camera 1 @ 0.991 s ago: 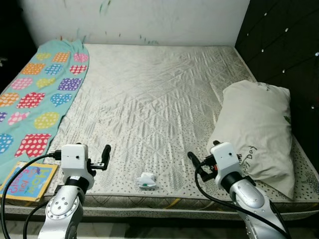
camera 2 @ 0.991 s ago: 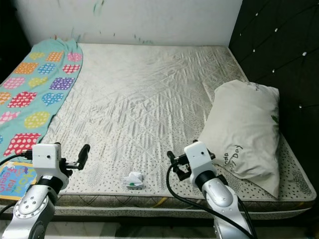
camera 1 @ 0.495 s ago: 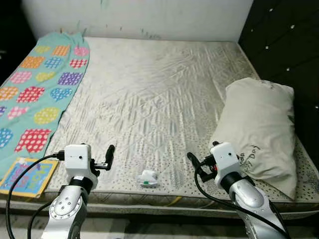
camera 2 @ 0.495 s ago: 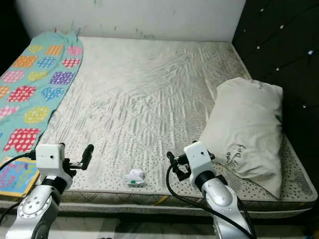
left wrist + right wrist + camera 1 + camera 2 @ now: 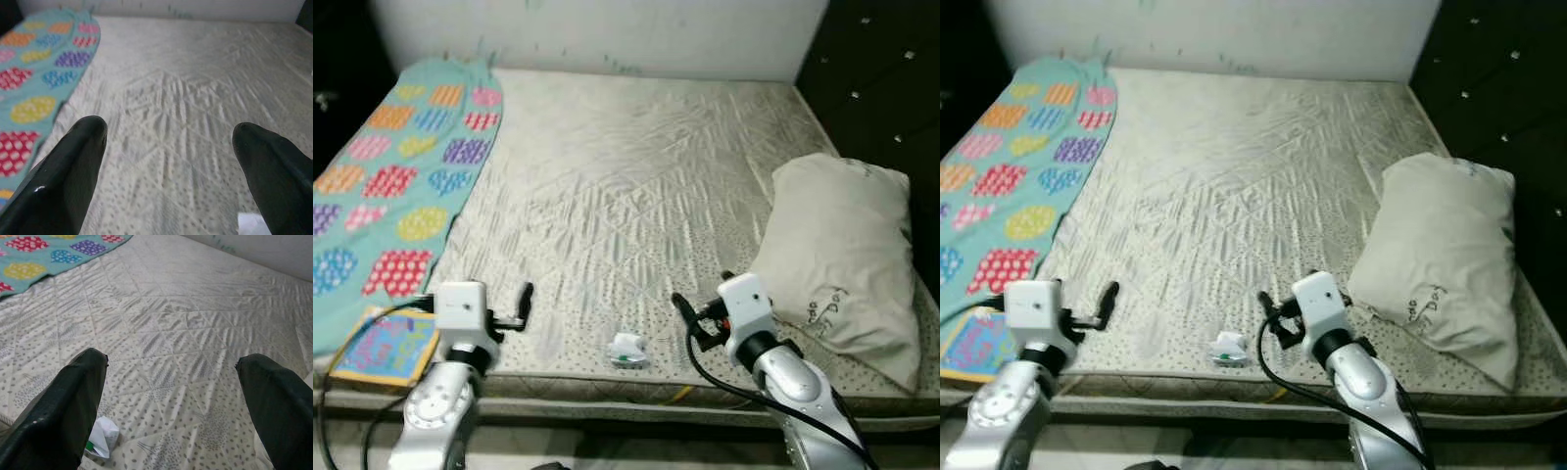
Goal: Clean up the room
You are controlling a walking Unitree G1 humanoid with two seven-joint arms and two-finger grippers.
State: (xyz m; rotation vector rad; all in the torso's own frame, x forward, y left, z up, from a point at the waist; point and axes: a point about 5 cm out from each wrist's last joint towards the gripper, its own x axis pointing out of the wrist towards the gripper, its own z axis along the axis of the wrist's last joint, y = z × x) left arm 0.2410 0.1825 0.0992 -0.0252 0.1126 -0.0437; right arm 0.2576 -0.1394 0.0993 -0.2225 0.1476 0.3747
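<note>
Against the picture of half a second ago the whole scene is seen shifted, so the camera has moved; the crumpled white wrapper with a green spot lies as before near the front edge of the mattress. The wrapper is found between the two grippers, nearer the right gripper, just ahead of it and to its left, apart from its fingers. The right gripper is held high over the front of the mattress with its fingers spread wide, nothing between them. The left gripper is likewise held with fingers parted and empty, the wrapper to its right. A children's book lies just left of the left gripper, at the near end of a teal patchwork blanket. Right of the right gripper a white pillow rests against the dark headboard. Nothing is seen lying between either gripper and the wrapper.
</note>
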